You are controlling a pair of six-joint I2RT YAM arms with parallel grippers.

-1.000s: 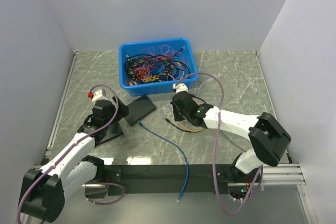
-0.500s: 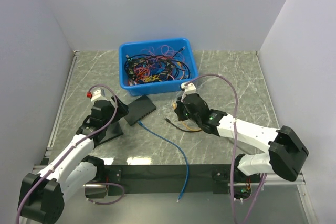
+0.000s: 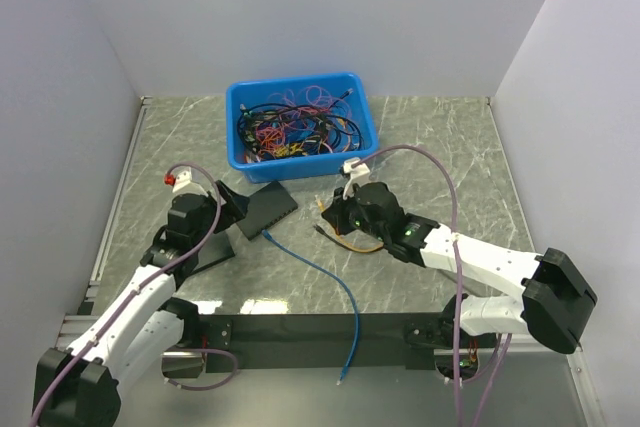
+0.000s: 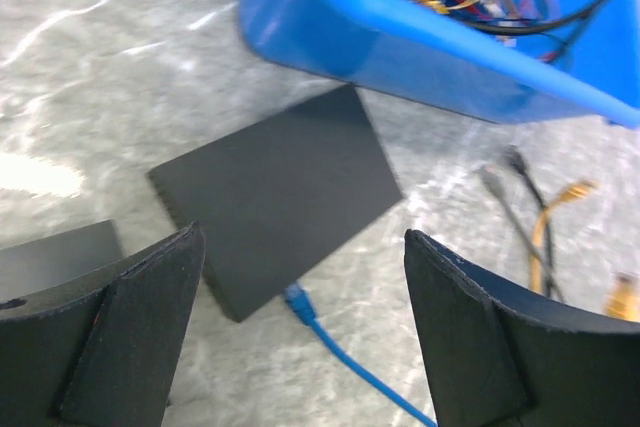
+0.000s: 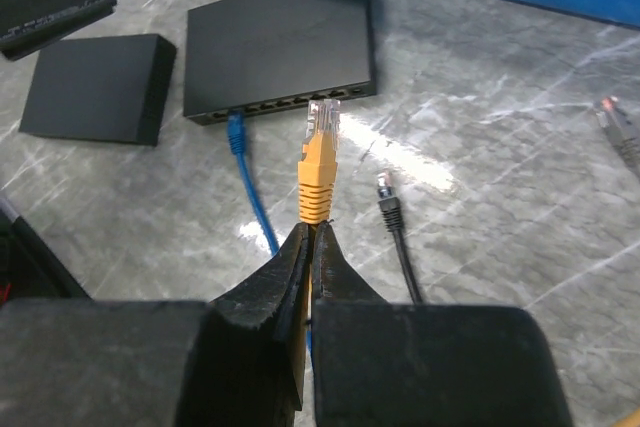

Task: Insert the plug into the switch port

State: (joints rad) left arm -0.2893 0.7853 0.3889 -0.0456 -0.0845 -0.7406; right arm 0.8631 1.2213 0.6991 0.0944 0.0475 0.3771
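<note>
Right gripper (image 5: pixel 308 235) pinches orange plug (image 5: pixel 318 162) short of switch (image 5: pixel 280 47), cable in view; left gripper (image 4: pixel 302 239) wide, empty.

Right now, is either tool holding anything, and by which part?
The right tool pinches the orange cable on its boot, just behind the clear plug. The left tool stands open, holding nothing.

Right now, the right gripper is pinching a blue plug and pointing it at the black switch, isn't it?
Almost. The right gripper is pinching an orange plug, not a blue one, as the right wrist view shows. It does point at the black switch. The blue cable is in no gripper.
</note>
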